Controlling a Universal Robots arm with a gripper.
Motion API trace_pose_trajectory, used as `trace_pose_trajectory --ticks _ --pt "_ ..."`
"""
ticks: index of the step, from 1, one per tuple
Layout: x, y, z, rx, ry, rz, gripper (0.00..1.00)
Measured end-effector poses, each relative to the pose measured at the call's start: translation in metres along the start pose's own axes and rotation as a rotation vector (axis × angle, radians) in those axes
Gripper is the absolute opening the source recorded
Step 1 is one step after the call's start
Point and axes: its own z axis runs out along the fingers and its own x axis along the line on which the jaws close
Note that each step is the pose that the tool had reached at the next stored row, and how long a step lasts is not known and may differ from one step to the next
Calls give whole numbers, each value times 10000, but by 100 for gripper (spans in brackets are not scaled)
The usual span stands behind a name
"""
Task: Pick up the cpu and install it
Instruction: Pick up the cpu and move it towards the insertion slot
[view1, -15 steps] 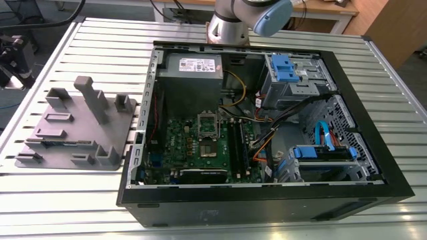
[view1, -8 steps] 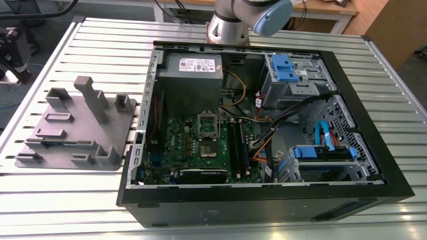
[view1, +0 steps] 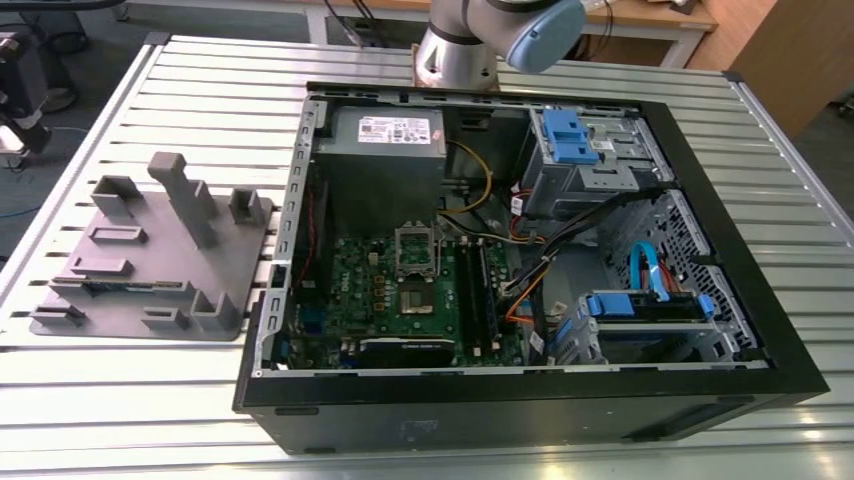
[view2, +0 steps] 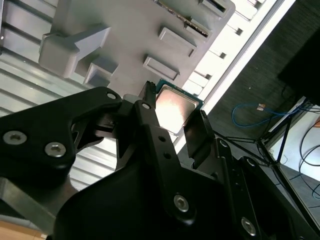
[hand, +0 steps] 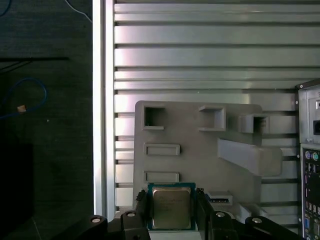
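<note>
Cpu (hand: 171, 207) sat clamped between the jaws, one black finger (hand: 202, 210) pressed against each of two opposite edges, so the jaws stood narrow, closed to the chip's width. In both wrist views its shiny silver-grey lid faced the cameras, ringed by a thin green border (view2: 176, 106). The chip lay flat and level. Its outline was close to square, so no long axis could be told. In the first wrist view its edges ran parallel to the sides of the tray below.

The jaws hung above the grey plastic tray (hand: 200, 150), pointing straight down at it, with the cpu over the tray's edge and raised clear of its blocks and pockets. The tray rested on the slatted aluminium table (hand: 200, 50). Past the table's rim a blue cable (hand: 25, 95) lay on the dark floor.

In the exterior view the arm's silver base and light-blue joint cap (view1: 497, 35) stood at the far side of the table, behind the open computer case (view1: 721, 330), and the arm rose out of the picture. The tray (view1: 147, 250) lay to the exterior view's left of the case, just beside it. Inside the case, the rectangular metal socket frame (view1: 416, 250) sat on the green motherboard (view1: 387, 300), below the grey power-supply box (view1: 387, 135).
</note>
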Motion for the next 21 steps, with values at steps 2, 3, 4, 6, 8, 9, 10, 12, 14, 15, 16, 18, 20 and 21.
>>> trace_pose_trajectory --ticks 2,3,4,6,8,9,10,12,14,15,16,18,20,21 --pt "-1 1 -43 0 1 0 47" --pt "-2 2 -65 1 2 0 47" --pt "-2 3 -86 1 1 0 47" --pt "-3 4 -129 0 1 0 47" --pt "-4 4 -156 0 0 0 47" --pt "-4 4 -157 -1 -2 0 47" --pt "-4 5 -158 -1 -2 0 47" --pt "-4 5 -159 -1 -1 0 47" --pt "-4 5 -161 1 1 0 47" --pt "-4 5 -161 0 1 0 47" --pt "-4 5 -161 0 0 0 47" --pt "-11 5 -163 2 4 0 47" --pt "-27 5 -161 0 1 0 47" --pt "-38 6 -160 0 1 0 47"
